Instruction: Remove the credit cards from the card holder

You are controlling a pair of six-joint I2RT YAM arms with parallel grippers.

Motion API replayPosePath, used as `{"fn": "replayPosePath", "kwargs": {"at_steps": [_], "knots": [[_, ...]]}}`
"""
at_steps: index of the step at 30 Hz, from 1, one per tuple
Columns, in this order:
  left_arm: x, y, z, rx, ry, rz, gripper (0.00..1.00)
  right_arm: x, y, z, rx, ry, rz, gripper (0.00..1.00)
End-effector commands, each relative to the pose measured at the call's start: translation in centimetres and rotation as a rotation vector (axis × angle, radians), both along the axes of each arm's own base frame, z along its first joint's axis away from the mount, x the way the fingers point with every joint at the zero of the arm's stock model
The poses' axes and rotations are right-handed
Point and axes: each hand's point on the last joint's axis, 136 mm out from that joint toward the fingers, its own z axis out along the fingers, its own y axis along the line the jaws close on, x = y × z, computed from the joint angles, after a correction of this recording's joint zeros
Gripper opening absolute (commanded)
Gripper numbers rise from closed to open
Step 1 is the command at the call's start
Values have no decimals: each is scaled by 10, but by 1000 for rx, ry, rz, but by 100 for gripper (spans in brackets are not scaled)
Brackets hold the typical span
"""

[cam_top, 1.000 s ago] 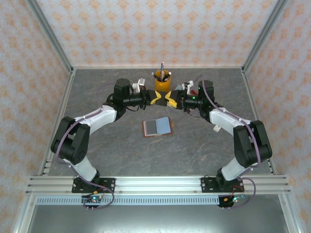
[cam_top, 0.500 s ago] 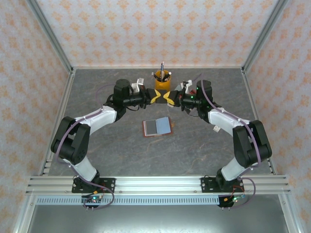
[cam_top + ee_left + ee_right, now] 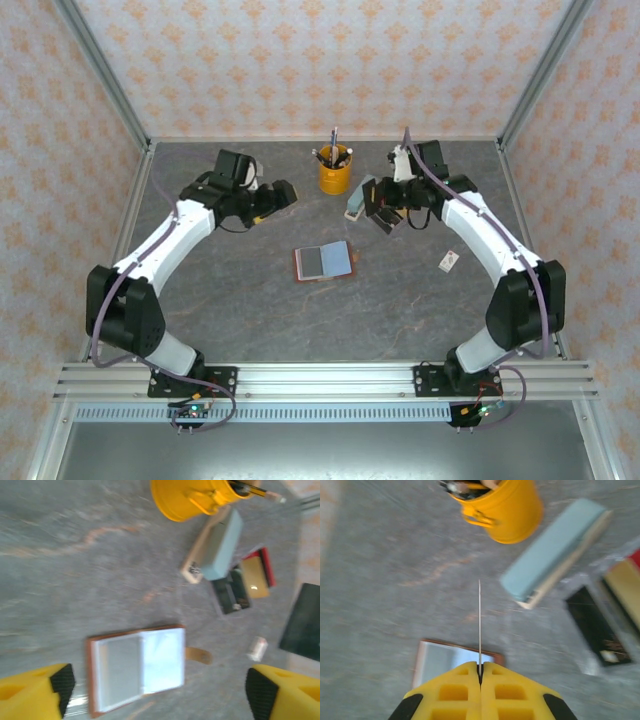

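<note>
Presently we list, item by item:

Card holder (image 3: 323,262): opened flat with its pale panes up, on the grey surface (image 3: 230,290) between the two arms. It sits nearer the bases than either claw. Its long axis runs left to right in the overhead view, with the snap tab toward the right arm's side. We cannot tell whether it holds more cards.

Right claw (image 3: 480,669): pressed together on a thin credit card (image 3: 479,620), which is seen edge-on standing straight out from the tips. Its colour is unreadable.

Loose cards (image 3: 255,575): red, tan and dark, lying flat just beside the pale blue block (image 3: 355,200), near the yellow pencil cup (image 3: 335,172).

Left claw (image 3: 283,193): spread wide, holding nothing, with the holder below it.

Judgement: the held card belongs with the loose ones, which lie to the right of it in the right wrist view. Both claws stand about equally far from the holder, and the left one is free.
</note>
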Motion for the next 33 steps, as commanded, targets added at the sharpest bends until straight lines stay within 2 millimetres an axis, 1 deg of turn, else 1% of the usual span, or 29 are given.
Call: {"fn": "replayPosePath", "kwargs": {"at_steps": [1, 2, 4, 6, 8, 15, 22, 27, 33], "knots": [[-25, 47, -8, 238, 56, -16, 97, -1, -37, -25, -323, -9, 97, 0], [-25, 52, -7, 245, 56, -14, 100, 1, -37, -27, -348, -28, 138, 0], [-25, 63, -5, 257, 65, -8, 100, 8, -36, -33, -404, -72, 218, 0], [-25, 73, -4, 264, 75, -1, 100, 18, -40, -32, -454, -99, 230, 0], [-26, 77, -3, 263, 73, -4, 100, 22, -40, -35, -489, -101, 273, 0], [-28, 78, -2, 275, 64, -31, 100, 39, -46, -64, -597, -52, 372, 0], [-28, 78, -8, 282, 81, -39, 100, 53, -43, -73, -584, -31, 415, 0], [-28, 77, -11, 282, 88, -42, 100, 53, -42, -87, -578, 18, 439, 0], [-28, 77, -14, 281, 93, -43, 100, 49, -42, -95, -573, 42, 448, 0]]}}
